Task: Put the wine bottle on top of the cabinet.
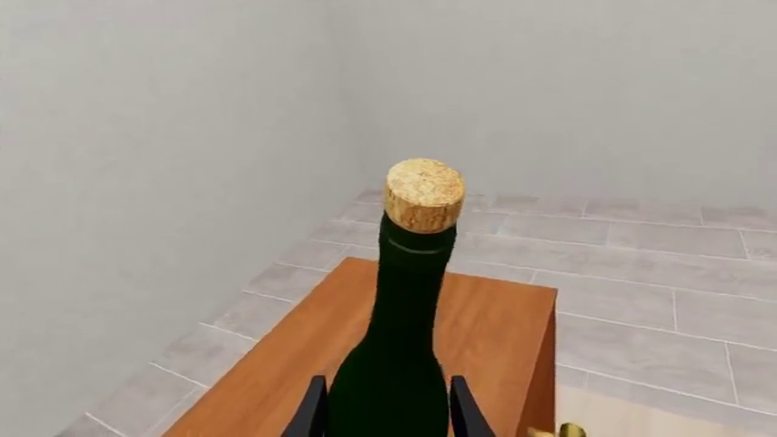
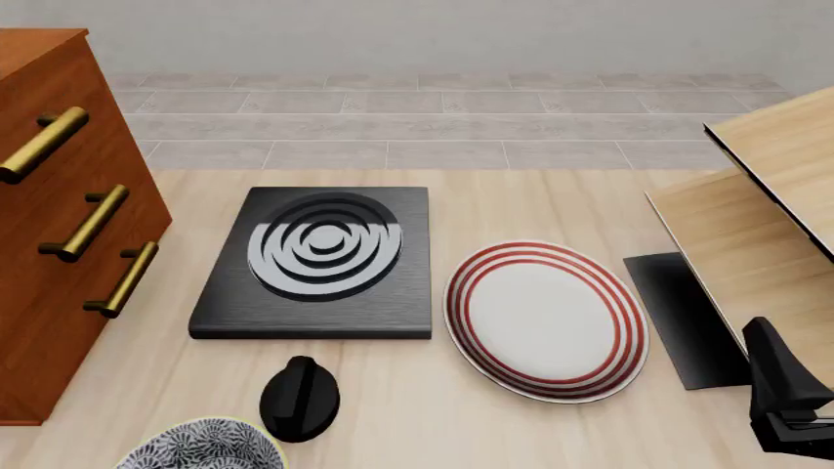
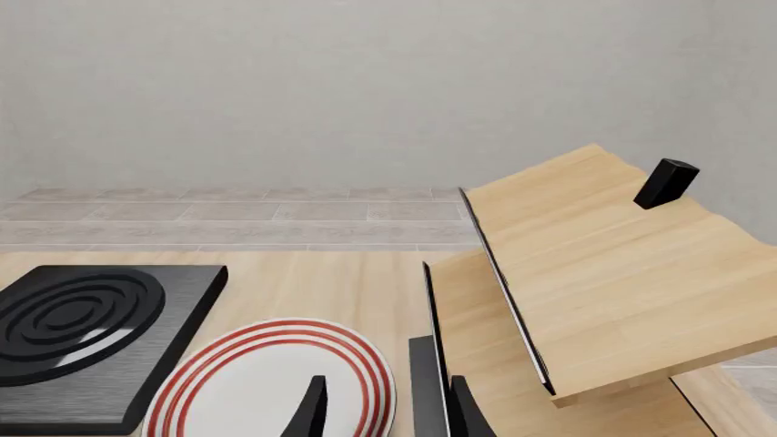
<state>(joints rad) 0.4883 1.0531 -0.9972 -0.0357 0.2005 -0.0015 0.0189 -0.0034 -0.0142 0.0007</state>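
The left gripper [image 1: 388,414] had its two dark fingers [image 1: 311,411] pressed against either side of the wine bottle [image 1: 407,300], gripping the green glass low on its body. The bottle stood upright in that grip, cork uppermost, directly over the reddish-brown top of the cabinet [image 1: 486,332]. Whether its base already touched the wood could not be told, since the base was hidden. To finish well, the bottle would likely need lowering straight down, kept vertical and away from the cabinet's edges, before the fingers let go. The left arm was raised high and did not appear in the front view, where only the cabinet's drawer side [image 2: 59,244] showed. The right gripper [image 3: 386,410] held nothing, fingers parted, resting low near the striped plate [image 2: 548,318] and the pale shelf unit [image 2: 769,195].
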